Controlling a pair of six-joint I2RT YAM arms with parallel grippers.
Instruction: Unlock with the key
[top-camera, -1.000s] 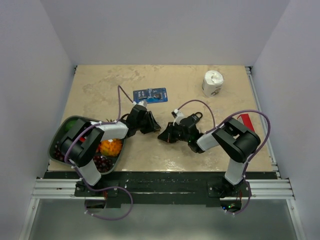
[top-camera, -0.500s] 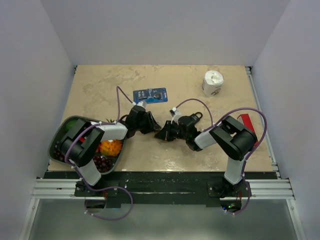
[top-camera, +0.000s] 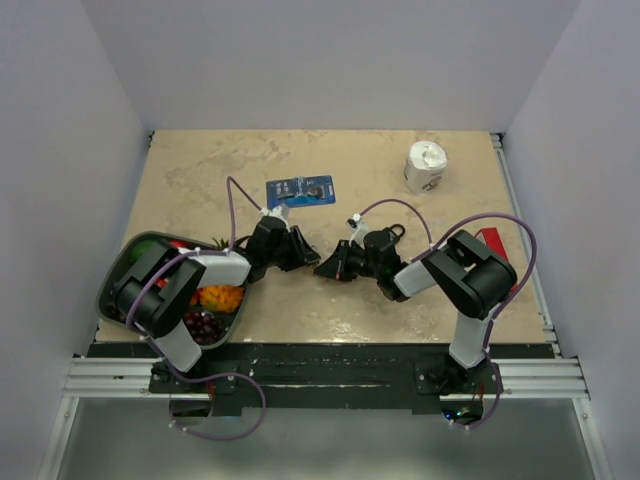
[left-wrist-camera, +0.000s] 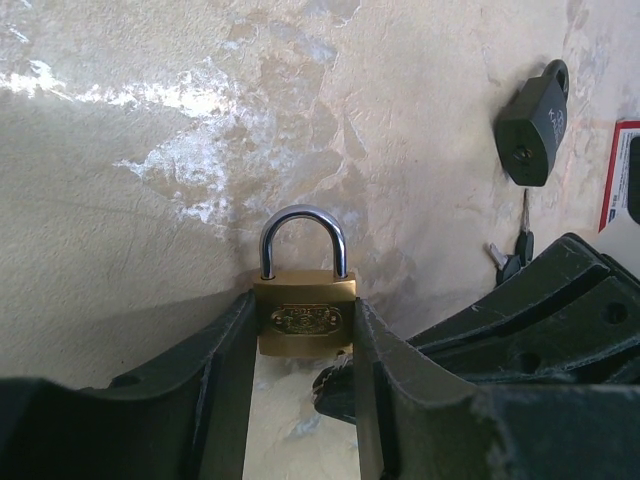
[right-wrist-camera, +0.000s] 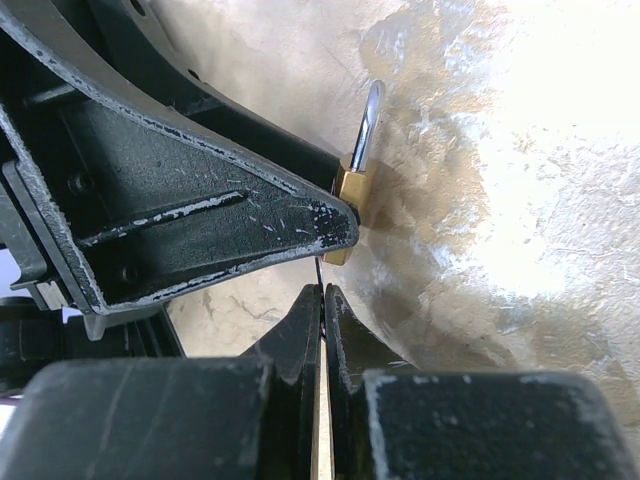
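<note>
clamping brass padlock (left-wrist-camera: 304, 320), left tool (left-wrist-camera: 303, 303), keyhole hidden

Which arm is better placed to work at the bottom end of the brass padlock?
Right. The left jaws clamp the padlock by its body, so that arm is busy. The right jaws, shut, point at the padlock's bottom from close by.

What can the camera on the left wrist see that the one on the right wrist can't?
Only the left wrist view shows the black padlock and the black-headed keys near it. Only the right wrist view shows the brass padlock edge-on and how close together the fingers of the right tool are. Both show that brass padlock clamped in the left tool.
</note>
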